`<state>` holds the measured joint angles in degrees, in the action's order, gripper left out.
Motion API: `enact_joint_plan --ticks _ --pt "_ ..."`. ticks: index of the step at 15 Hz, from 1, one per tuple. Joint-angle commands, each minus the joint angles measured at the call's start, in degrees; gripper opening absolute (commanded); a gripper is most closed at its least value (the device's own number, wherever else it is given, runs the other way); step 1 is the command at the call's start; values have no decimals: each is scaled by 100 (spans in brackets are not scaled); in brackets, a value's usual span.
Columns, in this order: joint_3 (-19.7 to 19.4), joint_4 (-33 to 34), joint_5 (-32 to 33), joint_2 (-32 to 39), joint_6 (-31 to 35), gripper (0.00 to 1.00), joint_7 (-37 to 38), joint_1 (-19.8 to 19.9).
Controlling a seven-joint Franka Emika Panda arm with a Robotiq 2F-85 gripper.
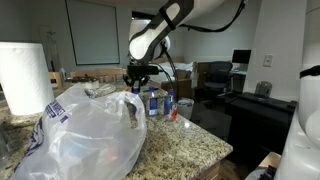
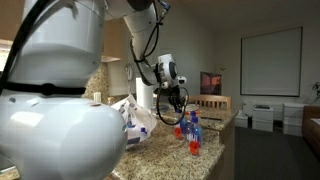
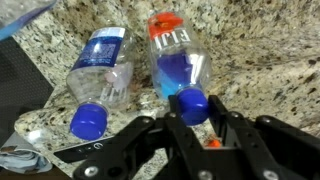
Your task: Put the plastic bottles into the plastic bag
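Now, fingers (image 3: 225,120) clamped on blue-capped red-labelled bottle (image 3: 180,65), second bottle (image 3: 103,65) just beside, granite counter (image 3: 270,50)

The speckled granite countertop (image 1: 195,142) carried a plastic bag (image 1: 90,140), a paper towel roll (image 1: 25,78) and small plastic bottles (image 3: 105,65), standing upright.

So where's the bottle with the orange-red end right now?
In the wrist view the orange-red bottle stands on the granite counter, just picture-right of the blue-labelled bottle, its cap pinched in the tool.
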<state>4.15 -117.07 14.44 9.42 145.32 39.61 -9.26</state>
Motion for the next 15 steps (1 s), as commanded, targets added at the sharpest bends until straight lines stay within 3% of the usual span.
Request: enact_joint_plan --ticks 1,8,12,15 --pt "-139 81 144 43 -207 13 187 -80" --pt "-103 -262 -199 -386 -344 13 -66 -17" --pt "1 -793 -577 -1149 -383 13 -282 55" --pt "85 -1322 -1329 -2029 -412 13 -827 90"
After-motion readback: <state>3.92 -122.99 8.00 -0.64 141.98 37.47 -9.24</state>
